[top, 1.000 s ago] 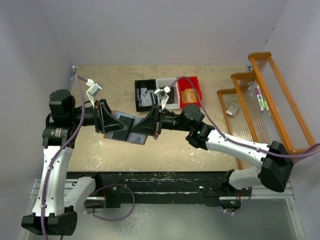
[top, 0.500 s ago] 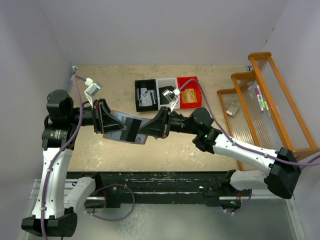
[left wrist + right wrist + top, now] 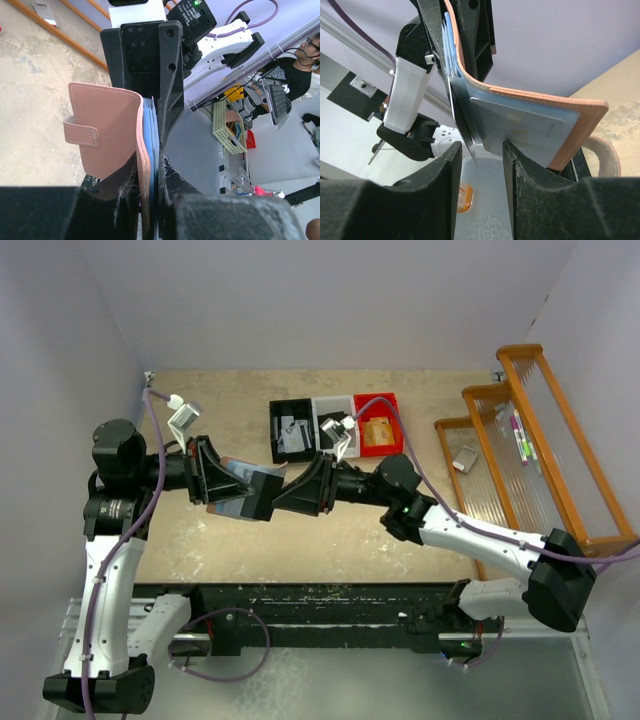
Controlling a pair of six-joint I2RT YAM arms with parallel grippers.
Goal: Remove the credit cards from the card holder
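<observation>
The card holder hangs above the table, pinched in the left gripper. That arm reaches level to its right. The right gripper meets it head-on, fingers parted at the holder's edge — a second ago they were pressed together.

Overhead, close wrist views sharing card holder

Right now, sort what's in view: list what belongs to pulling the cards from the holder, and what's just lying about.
Job in hand:
- card holder, clamped in the left gripper
- light blue card poking from its slot
- right gripper, open at the card's edge

Lying about:
- black tray
- red tray
- orange rack with pens
</observation>
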